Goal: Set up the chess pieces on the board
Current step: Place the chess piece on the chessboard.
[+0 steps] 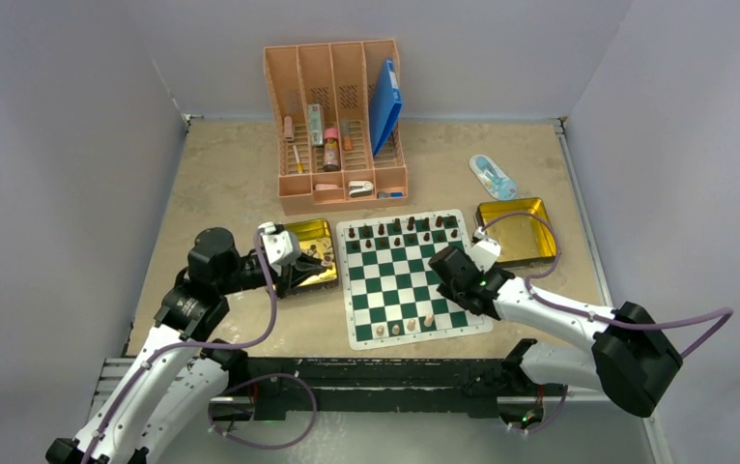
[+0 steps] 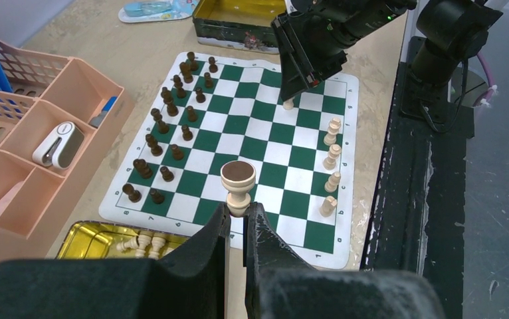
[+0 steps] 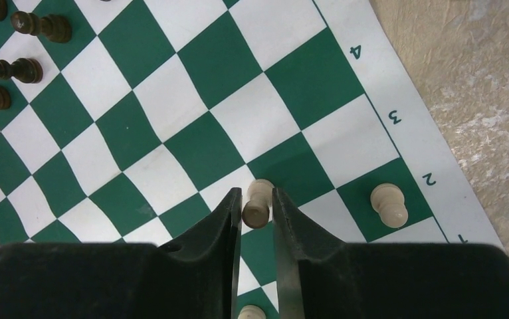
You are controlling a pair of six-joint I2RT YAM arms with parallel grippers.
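- A pale pawn (image 3: 258, 203) stands on the board (image 3: 192, 60) right between the fingers of the right end effector (image 3: 257, 194). The jaws are narrow and close on both sides of it, but I cannot tell if they press it.
- The left end effector (image 2: 237, 212) is closed on a pale piece (image 2: 237, 183), held with its dark base up, high above the gold tin beside the board.
- The dark pieces (image 2: 172, 126) fill two rows on the side of the board far from the right end effector. This side looks finished.
- Only four pale pieces (image 2: 331, 156) stand along the edge just beside the right end effector, so I judge most of the pale side is not yet placed.
- Loose pale pieces (image 2: 147, 242) lie in the gold tin (image 2: 92, 242) below the left end effector, on the table (image 1: 241, 193).
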